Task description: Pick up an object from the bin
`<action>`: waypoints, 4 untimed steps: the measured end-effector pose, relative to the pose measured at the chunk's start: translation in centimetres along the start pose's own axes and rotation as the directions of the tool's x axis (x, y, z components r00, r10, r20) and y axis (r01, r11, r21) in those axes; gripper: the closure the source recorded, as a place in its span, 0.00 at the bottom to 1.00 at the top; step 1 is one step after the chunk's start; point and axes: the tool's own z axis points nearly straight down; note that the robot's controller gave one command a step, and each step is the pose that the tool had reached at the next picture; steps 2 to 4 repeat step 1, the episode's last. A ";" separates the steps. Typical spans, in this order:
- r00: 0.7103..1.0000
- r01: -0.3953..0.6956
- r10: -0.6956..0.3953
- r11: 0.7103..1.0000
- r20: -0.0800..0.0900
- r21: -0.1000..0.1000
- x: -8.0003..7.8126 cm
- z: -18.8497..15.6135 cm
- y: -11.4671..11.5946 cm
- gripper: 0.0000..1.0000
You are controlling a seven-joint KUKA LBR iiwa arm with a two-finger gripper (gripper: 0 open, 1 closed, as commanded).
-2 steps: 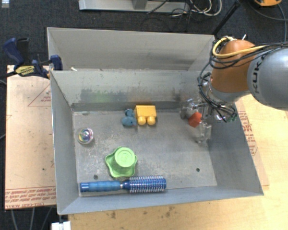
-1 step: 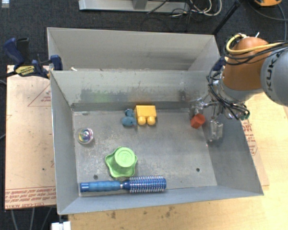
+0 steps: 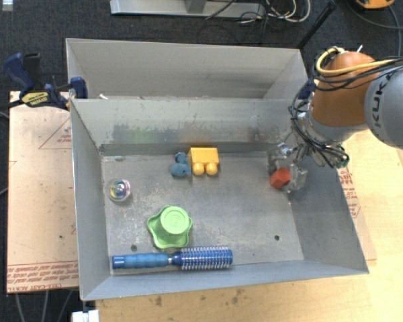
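The KUKA arm, its orange wrist cover [image 3: 339,89] hung with cables, reaches from the right into the grey metal bin [image 3: 188,79], its gripper [image 3: 287,170] low at the right end of the floor, close to the foot of the sloping right wall. A small red object [image 3: 279,179], rounded and about the size of the gripper's tip, sits against the tip's lower left side, touching it or just beside it. Whether the grip is clenched on the red piece or released cannot be told from this angle, nor whether the piece rests on the floor or has left it.

The pick looks to be at its closing stage at most. The gripper is down at a thing, but nothing is shown clear of the bin, so securing the hold and lifting out appear to remain.

The other contents lie well apart to the left. A yellow block [image 3: 203,159] and a small blue piece [image 3: 181,166] sit side by side near the back wall. A clear ball [image 3: 119,190] rests by the left wall, a green cup [image 3: 169,227] stands nearer the front, and a blue hairbrush [image 3: 174,259] lies along the front edge.
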 end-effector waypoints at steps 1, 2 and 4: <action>1.000 0.028 -0.028 1.000 0.007 0.006 -0.8 -14.4 1.2 1.00; 1.000 0.028 -0.028 1.000 0.007 0.006 -0.8 -14.4 1.2 1.00; 1.000 0.028 -0.028 1.000 0.007 0.006 -0.8 -14.4 1.2 1.00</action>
